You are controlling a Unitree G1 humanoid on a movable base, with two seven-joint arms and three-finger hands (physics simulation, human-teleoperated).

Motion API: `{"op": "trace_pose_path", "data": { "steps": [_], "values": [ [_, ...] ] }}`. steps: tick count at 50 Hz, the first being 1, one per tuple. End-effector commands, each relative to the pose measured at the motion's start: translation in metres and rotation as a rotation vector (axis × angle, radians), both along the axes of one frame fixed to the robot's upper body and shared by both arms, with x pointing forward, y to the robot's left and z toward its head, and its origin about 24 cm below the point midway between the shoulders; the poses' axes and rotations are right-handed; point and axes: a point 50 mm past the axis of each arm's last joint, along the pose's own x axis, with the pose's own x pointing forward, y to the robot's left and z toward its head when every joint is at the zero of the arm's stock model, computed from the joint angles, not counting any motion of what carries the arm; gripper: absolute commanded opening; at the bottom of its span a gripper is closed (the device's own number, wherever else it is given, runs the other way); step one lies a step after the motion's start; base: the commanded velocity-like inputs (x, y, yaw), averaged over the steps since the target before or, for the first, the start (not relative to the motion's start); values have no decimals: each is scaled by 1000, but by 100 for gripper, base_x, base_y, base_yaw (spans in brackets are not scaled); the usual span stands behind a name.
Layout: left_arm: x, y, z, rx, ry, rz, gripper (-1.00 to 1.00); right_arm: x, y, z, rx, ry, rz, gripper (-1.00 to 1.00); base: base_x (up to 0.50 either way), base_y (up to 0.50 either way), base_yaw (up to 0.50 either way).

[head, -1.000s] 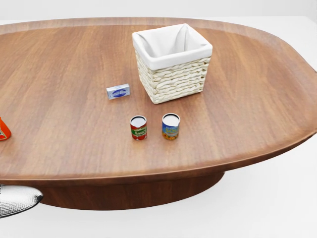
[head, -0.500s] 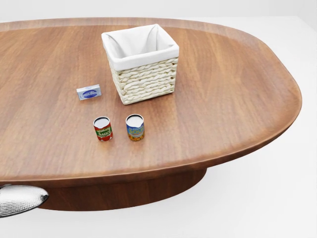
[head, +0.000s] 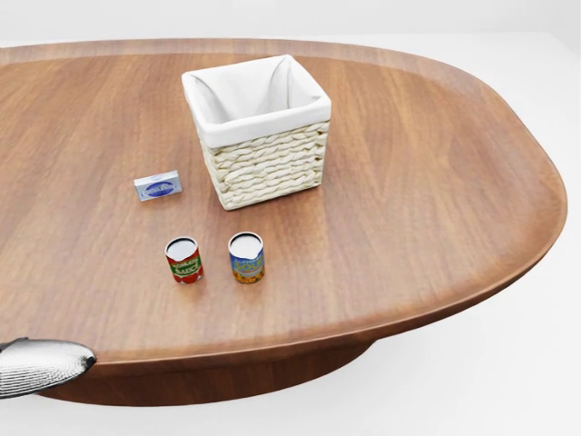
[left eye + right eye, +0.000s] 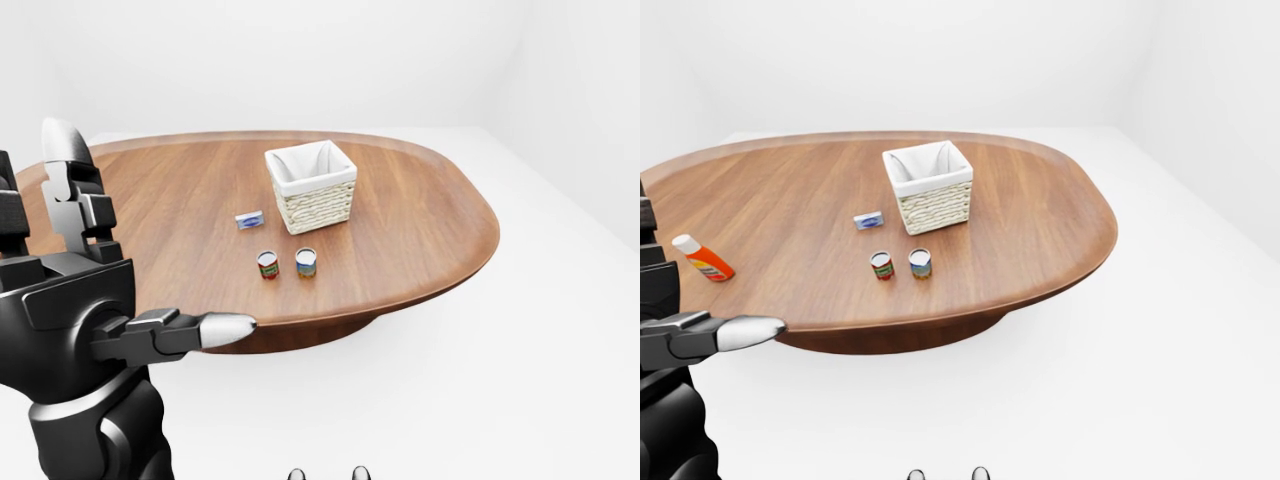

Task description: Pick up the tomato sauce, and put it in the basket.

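Note:
The tomato sauce is a small red can with a green label, upright on the oval wooden table, low and left of centre in the head view. The wicker basket with its white liner stands above and to the right of the can, a short way off. My left hand fills the left of the left-eye view, held up short of the table's near edge, fingers spread and holding nothing. One silver fingertip shows at the head view's lower left. My right hand is out of sight.
A blue and yellow can stands just right of the sauce. A small blue box lies left of the basket. An orange bottle lies at the table's left end. White floor surrounds the table.
The camera has moved: the table's things slid left in the head view, then lower and larger as the base came closer. Nothing on the table has shifted; the fingertip stays at lower left.

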Motion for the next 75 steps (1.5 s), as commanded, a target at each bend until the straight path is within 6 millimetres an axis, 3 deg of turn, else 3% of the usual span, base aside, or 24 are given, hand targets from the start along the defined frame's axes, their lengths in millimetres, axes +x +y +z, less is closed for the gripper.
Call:
{"op": "trace_pose_path", "data": {
  "steps": [1,9,60,75],
  "values": [
    [0,0,0,1,3,1,100,-3,-1,-1,7,-31,10,100,41,0,0],
    [7,-1,-8,4,55,-4,100,-5,1,0,-5,-54,14,100,41,0,0],
    [6,-2,-8,6,51,-4,100,-7,-2,-2,16,-82,27,100,41,0,0],
    [7,-2,-9,11,58,-5,100,-6,-2,-2,19,-78,26,100,4,0,0]
  ]
}}
